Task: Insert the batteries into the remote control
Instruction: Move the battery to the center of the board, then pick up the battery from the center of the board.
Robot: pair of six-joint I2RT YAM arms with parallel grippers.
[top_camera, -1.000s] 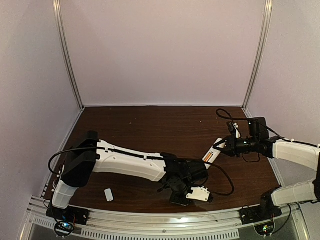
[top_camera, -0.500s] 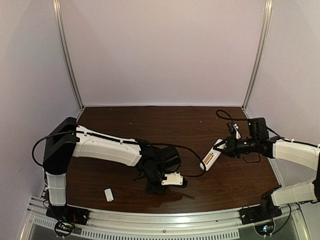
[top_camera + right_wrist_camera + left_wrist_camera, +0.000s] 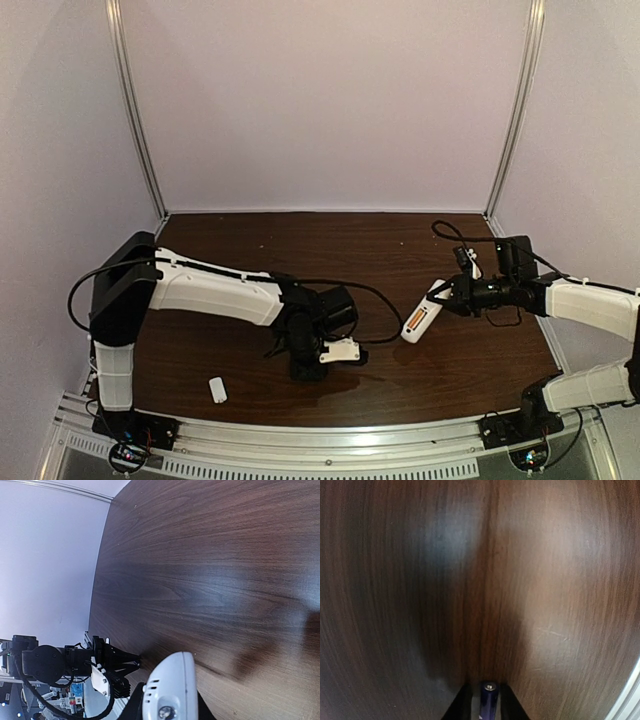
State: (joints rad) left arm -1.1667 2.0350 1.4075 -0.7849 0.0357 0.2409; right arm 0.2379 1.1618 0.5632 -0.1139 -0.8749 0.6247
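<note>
My right gripper (image 3: 441,297) is shut on one end of the white remote control (image 3: 420,318) and holds it tilted above the table at the right. An orange strip (image 3: 413,319), apparently the orange battery, shows on the remote's upturned side. In the right wrist view the remote's rounded end (image 3: 170,690) fills the space between the fingers of the right gripper (image 3: 167,707). My left gripper (image 3: 303,370) points down at the table near the middle. In the left wrist view it (image 3: 489,705) is closing on the purple-blue battery (image 3: 489,699), whose tip stands just above the wood.
A small plain white rectangular piece (image 3: 217,389) lies near the front left. The brown table (image 3: 330,250) is closed in by pale walls, with a metal rail (image 3: 330,445) along its near edge. The left arm's tool (image 3: 112,662) shows in the right wrist view.
My left arm has swung left and a little back from the front centre. The right gripper has stayed still.
</note>
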